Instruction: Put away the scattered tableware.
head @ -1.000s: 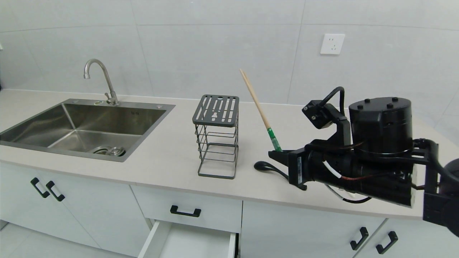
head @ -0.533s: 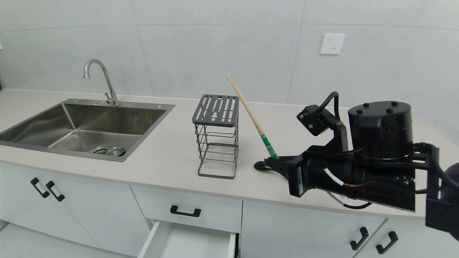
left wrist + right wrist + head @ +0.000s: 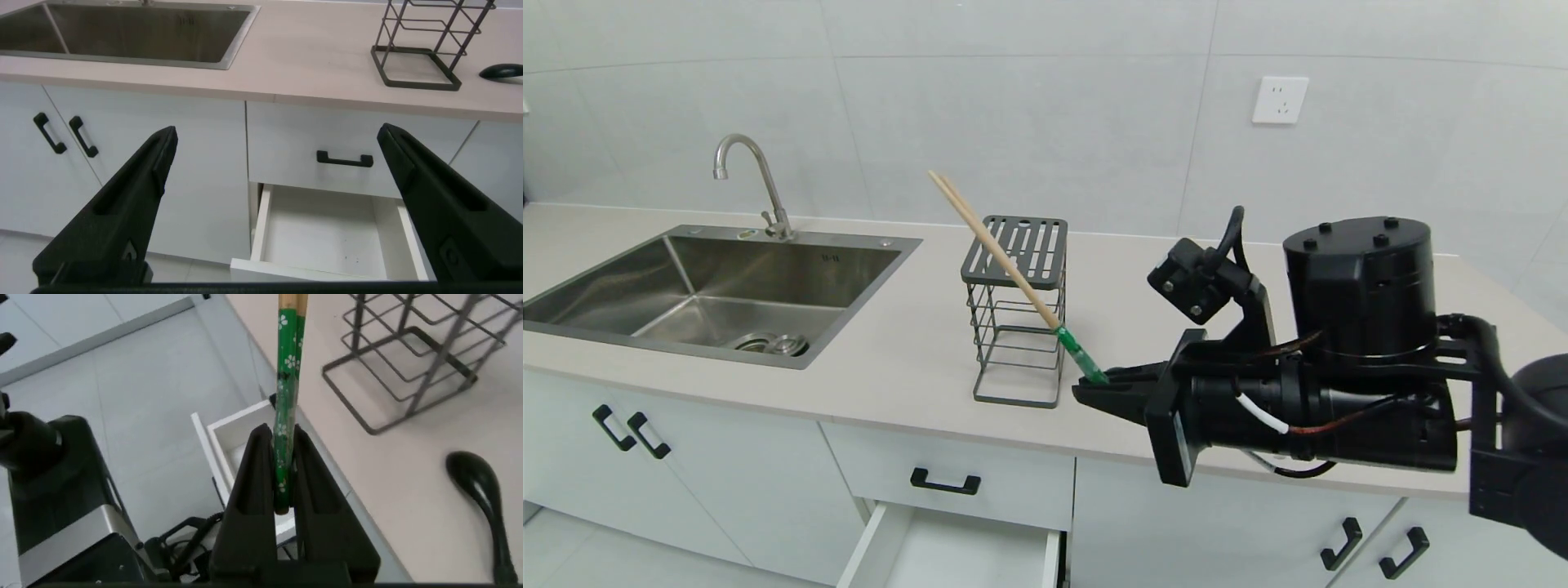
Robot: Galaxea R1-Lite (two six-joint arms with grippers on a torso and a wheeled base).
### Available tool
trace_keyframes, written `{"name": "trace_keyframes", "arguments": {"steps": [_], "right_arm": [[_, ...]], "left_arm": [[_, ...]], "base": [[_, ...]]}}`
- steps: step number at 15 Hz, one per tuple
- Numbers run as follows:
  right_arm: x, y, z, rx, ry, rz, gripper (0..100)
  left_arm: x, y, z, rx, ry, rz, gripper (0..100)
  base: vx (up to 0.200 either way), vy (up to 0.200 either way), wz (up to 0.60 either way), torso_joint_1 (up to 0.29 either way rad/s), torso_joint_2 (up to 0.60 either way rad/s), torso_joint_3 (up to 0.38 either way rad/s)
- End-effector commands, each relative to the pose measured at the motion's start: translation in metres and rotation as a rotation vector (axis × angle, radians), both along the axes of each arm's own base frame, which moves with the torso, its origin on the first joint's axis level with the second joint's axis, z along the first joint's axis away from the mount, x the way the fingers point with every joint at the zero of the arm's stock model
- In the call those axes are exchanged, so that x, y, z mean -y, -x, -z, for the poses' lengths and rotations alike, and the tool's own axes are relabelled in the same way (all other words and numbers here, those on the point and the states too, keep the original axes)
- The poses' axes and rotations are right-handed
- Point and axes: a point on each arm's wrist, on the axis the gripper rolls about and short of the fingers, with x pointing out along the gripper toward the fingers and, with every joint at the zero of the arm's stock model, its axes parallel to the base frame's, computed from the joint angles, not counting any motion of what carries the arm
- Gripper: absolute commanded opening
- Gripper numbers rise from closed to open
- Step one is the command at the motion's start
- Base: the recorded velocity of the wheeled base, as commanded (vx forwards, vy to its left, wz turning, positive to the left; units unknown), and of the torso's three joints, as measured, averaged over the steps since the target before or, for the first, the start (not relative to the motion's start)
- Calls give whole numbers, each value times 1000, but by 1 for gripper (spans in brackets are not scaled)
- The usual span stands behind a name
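Observation:
My right gripper (image 3: 1098, 385) is shut on the green-patterned end of a pair of wooden chopsticks (image 3: 1001, 260). They slant up and to the left across the front of the dark wire rack (image 3: 1017, 310). In the right wrist view the fingers (image 3: 257, 478) clamp the chopsticks (image 3: 288, 367) above the counter's front edge, with a black spoon (image 3: 478, 486) lying on the counter beside the rack (image 3: 400, 371). My left gripper (image 3: 278, 212) hangs open in front of the cabinets, facing the open white drawer (image 3: 327, 237). The spoon (image 3: 500, 72) lies right of the rack's base (image 3: 415, 67).
A steel sink (image 3: 711, 286) with a tap (image 3: 756, 184) takes up the counter's left. The beige counter (image 3: 890, 359) runs along a tiled wall. Below it are white cabinet doors with black handles (image 3: 629, 429), a shut drawer (image 3: 945, 482), and the open drawer (image 3: 956, 547).
My right arm has swung left along the counter's front, carrying the chopsticks from beside the rack to in front of it. Their tips lean further left. The spoon is now hidden behind the arm.

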Motion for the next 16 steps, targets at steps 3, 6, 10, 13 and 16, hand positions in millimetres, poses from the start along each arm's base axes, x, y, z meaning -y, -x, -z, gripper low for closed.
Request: {"name": "trace_keyframes", "arguments": {"steps": [3,6,10,13,16], "right_arm": [[-9,14,5,-64,121,-69,0],[-32,26,17,-67,149,-136,0],[-71,21,55,-36,136,-159,0],[-74,20,59,-43,141,-161,0],[-79,22,61,-41,148,-176,0]], "left_arm": [[0,0,0,-1,0,1,100],[0,0,0,-1,0,-1,100],[0,0,0,-1,0,-1,100],[0,0,0,-1,0,-1,100],[0,0,0,-1,0,-1,100]], "base": [[0,0,0,0,0,0],[0,0,0,0,0,0],[0,0,0,0,0,0],[0,0,0,0,0,0],[0,0,0,0,0,0]]}}
